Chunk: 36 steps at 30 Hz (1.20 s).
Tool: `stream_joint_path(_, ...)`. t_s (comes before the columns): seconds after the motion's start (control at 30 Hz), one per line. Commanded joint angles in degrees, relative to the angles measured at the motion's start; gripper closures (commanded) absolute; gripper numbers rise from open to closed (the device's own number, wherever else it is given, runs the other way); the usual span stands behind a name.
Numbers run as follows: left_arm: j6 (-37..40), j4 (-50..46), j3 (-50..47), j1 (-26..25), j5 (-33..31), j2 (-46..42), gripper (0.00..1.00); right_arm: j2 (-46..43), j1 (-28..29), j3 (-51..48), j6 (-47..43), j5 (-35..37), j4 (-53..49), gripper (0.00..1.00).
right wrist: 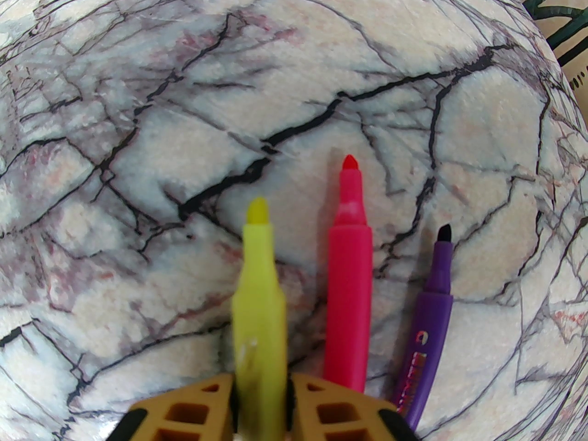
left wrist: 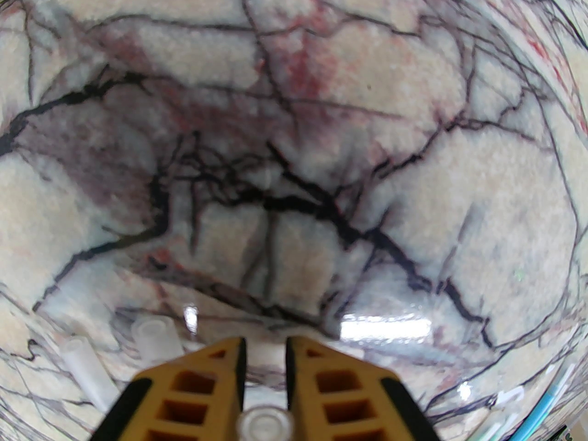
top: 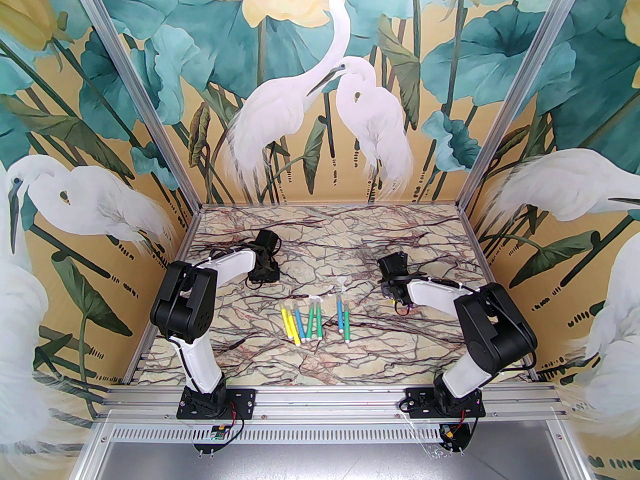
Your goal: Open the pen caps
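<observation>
In the left wrist view a clear pen cap (left wrist: 265, 423) sits end-on between my left gripper's (left wrist: 265, 342) yellow fingers, which press on both its sides just above the marble table. Two more pen caps (left wrist: 154, 338) lie on the table beside it at the left. My right gripper (right wrist: 262, 379) is shut on a yellow pen (right wrist: 257, 283) whose bare tip points away. An uncapped pink pen (right wrist: 349, 269) and a purple pen (right wrist: 429, 319) lie on the table just to its right. From above, the left gripper (top: 263, 268) is at mid-left and the right gripper (top: 392, 288) at mid-right.
Several yellow, blue and green pens (top: 302, 323) lie side by side in the middle of the marble table (top: 280, 363), with two more (top: 343, 318) just right of them. Painted walls close the table in on three sides. Both arm bases stand at the near edge.
</observation>
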Motion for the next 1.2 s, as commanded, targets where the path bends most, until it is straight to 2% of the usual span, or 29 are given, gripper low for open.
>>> stream_joint_path(0.0, 0.3, -1.2, 0.0, 0.4, -0.5, -0.2, 0.76, -0.8, -0.3, 0.9, 0.1, 1.5, -0.8, 0.73)
stream_joint_path(0.13, 0.2, -1.7, -0.1, 0.4, -0.8, -1.2, 0.73, -2.0, -0.3, 0.7, -0.6, 1.1, -0.6, 0.71)
stream_joint_path(0.27, 0.5, -2.3, -0.1, 0.5, 0.2, -2.9, 0.69, -4.9, -0.1, -0.5, -2.8, -0.3, 1.1, 0.58)
stream_joint_path(0.37, 0.5, -2.9, -0.1, 0.4, 0.3, -4.3, 0.66, -7.8, -0.2, -1.5, -3.7, -0.8, 1.5, 0.53)
stream_joint_path(0.63, 0.6, -4.3, -0.5, 0.5, 1.1, -9.3, 0.63, -14.3, 0.6, -1.4, -5.9, -4.1, -1.8, 0.51)
stream_joint_path(0.8, 1.3, -4.2, -2.8, 0.4, 2.2, -13.8, 0.59, -17.8, 3.8, -1.7, -7.8, -6.8, -3.4, 0.48)
stream_joint_path(0.93, 1.2, -2.6, -5.9, 0.4, 3.9, -17.9, 0.50, -17.7, 7.4, -0.6, -8.2, -8.1, -6.0, 0.46)
stream_joint_path(1.17, 1.3, 2.3, -11.2, 0.4, 11.1, -27.3, 0.34, -15.5, 13.7, 1.3, -7.2, -13.1, -8.1, 0.45)
